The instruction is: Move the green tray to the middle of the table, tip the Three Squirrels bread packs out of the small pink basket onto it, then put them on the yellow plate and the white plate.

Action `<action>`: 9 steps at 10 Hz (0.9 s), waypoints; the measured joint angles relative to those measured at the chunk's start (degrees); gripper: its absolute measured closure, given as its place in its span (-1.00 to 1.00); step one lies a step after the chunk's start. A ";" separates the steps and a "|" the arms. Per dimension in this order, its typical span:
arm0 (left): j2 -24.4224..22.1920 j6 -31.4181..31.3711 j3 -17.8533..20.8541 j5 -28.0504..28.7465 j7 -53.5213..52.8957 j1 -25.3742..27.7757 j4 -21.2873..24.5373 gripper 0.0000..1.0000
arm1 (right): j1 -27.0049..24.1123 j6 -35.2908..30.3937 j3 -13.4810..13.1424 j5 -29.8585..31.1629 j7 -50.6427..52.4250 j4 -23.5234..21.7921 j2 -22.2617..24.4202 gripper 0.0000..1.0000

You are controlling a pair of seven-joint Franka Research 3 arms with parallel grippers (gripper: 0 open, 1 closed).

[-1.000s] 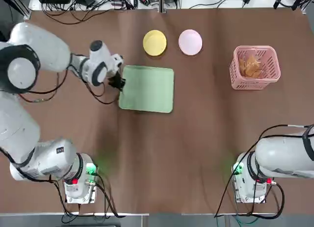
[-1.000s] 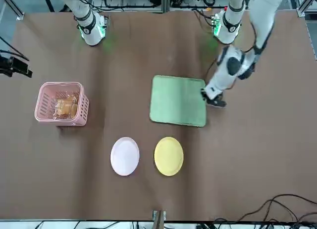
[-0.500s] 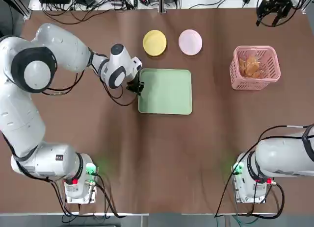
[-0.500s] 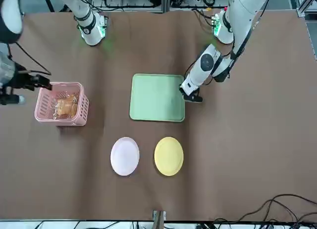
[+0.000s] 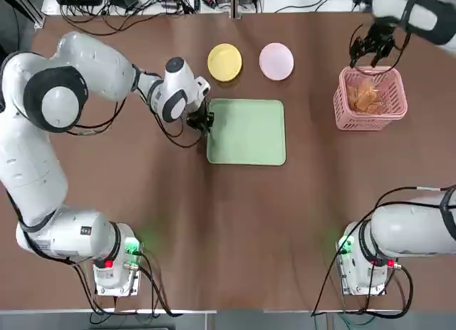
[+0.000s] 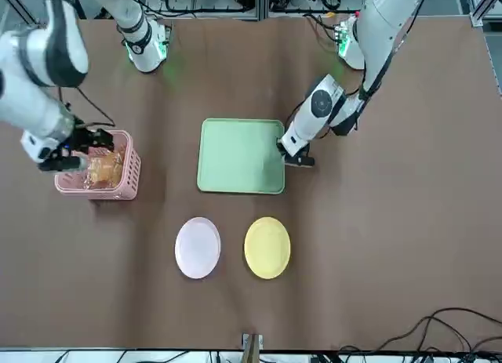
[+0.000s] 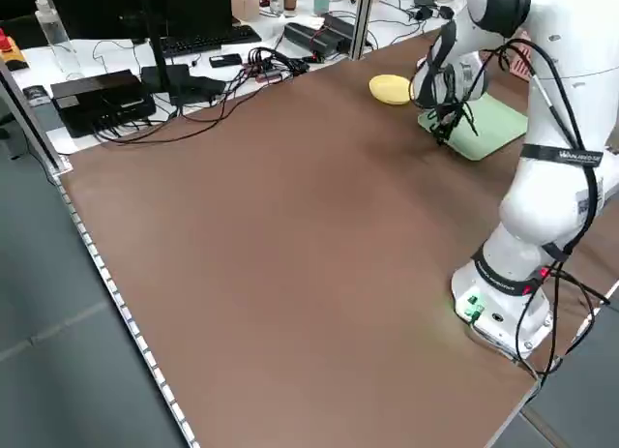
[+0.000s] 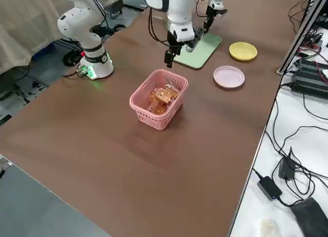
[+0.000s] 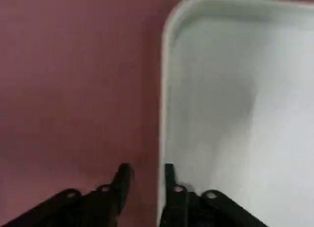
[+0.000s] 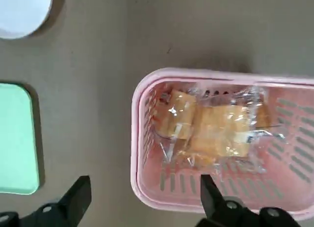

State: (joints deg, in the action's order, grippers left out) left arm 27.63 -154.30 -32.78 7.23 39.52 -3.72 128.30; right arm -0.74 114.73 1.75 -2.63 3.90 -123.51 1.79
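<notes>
Your right gripper (image 10: pixel 142 200) hangs over the small pink basket (image 5: pixel 370 98) at the far right of the table (image 5: pixel 235 223), its jaws spread wide and holding nothing; in its wrist view the fingers straddle one short wall of the basket, which looks like the sensible place to take hold. The flared rim gives you a lip to bite on, but the slotted plastic walls will likely flex, so I'd expect a thin, light thing that can twist in the grip when tipped; clamp close to the middle of the wall rather than a corner. Inside it the Three Squirrels bread packs (image 10: pixel 216 131) lie heaped; their clear film is probably slick and crinkly, the bread soft, so they should slide out readily and want a gentle pinch afterwards.

Your left gripper (image 9: pixel 146 175) sits at the left edge of the green tray (image 5: pixel 249 134), fingers partly parted with the low rim between them; I can't say for certain whether they pinch it or have let go. The tray lies flat near the table's middle, stiff and light by the look of it, best held by that rim. Just beyond it, on the far side, stand the yellow plate (image 5: pixel 224 62) and, to its right, the white plate (image 5: pixel 276 61), both bare.
</notes>
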 joint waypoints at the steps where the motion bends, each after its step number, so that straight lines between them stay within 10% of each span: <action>1: -2.42 5.39 0.40 0.00 -0.05 2.11 -2.28 -0.20 | 0.82 3.22 0.01 0.00 0.00 -3.27 0.01 -0.97; 4: -8.96 23.96 0.52 0.18 -7.30 11.45 -14.36 -1.00 | 1.51 9.30 -0.03 0.00 0.00 -8.62 -0.07 -0.96; 9: -12.92 43.59 0.63 0.28 -16.96 18.16 -31.51 -1.00 | 1.87 19.67 -0.03 0.00 0.00 -14.20 -2.30 -0.78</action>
State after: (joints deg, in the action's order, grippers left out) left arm 14.70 -110.71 -32.15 7.52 22.56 14.44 96.79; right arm 1.14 134.40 1.72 -2.63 3.90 -137.71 -0.51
